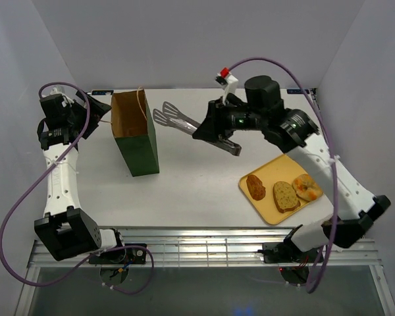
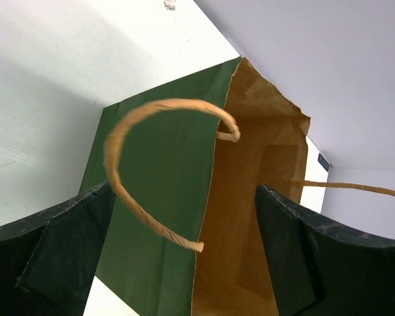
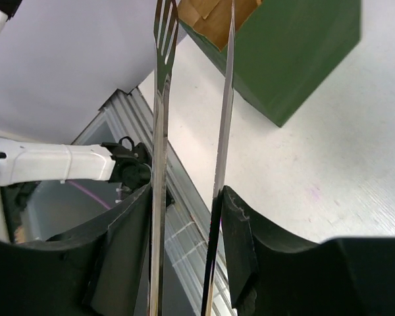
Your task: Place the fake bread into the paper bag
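All the fake bread (image 1: pixel 286 195) is on the yellow tray (image 1: pixel 283 170), well off to the right of the paper bag (image 1: pixel 137 141) and nearer the arm bases than the bag is. That's an oblong roll (image 1: pixel 255 187), a speckled slice (image 1: pixel 286 196) and a round bun (image 1: pixel 307 187), and none of them is in the bag.

The right gripper (image 1: pixel 209 127) is clamped on the handle end of the metal tongs (image 1: pixel 174 120). The tong arms are sprung apart with nothing between them, and their slotted heads sit just right of the bag's mouth.

The left gripper (image 2: pixel 184 191) is on the bag's left with its jaws spread wide. The green wall and one cord handle (image 2: pixel 128 141) sit between the fingers, but I can't tell if they're touching the paper.

So I'd say this is the fetch step. Some tips:
- Swing the tongs from the bag over to the tray and come down straddling one piece. The roll is closest to the bag.
- Squeeze gently, since hard toy bread could pop out of smooth metal.
- Have the left side pinch the bag wall so the mouth stays open and upright.
- Carry the piece high enough to clear the rim and that handle loop.
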`<state>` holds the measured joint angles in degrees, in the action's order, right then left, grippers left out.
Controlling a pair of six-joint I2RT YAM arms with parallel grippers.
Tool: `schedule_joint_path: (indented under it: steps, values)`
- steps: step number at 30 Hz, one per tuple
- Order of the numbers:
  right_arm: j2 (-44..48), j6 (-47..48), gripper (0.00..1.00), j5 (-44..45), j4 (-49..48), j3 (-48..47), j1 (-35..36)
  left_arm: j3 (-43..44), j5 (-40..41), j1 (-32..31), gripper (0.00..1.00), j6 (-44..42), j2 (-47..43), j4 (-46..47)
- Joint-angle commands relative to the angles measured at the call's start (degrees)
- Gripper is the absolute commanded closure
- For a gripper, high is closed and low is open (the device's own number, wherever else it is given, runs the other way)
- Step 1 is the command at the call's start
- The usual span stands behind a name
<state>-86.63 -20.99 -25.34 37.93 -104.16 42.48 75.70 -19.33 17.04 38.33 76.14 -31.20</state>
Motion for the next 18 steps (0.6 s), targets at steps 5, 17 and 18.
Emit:
schedule_joint_path:
  steps: [5,17,18]
  values:
    - [17.6,3.7,0.50,19.7,12.9,11.6,0.1,-1.0,0.3,0.3,0.02,-1.1,-4.2,0.8]
    - [32.1,0.3,0.47,37.2,22.4,39.5,-5.7,-2.7,-0.4,0.2,0.02,-2.5,-7.5,-0.2]
    - [33.1,0.1,0.47,36.6,22.4,42.1,-6.5,-3.2,-0.5,0.3,0.02,-2.5,-7.8,-0.1]
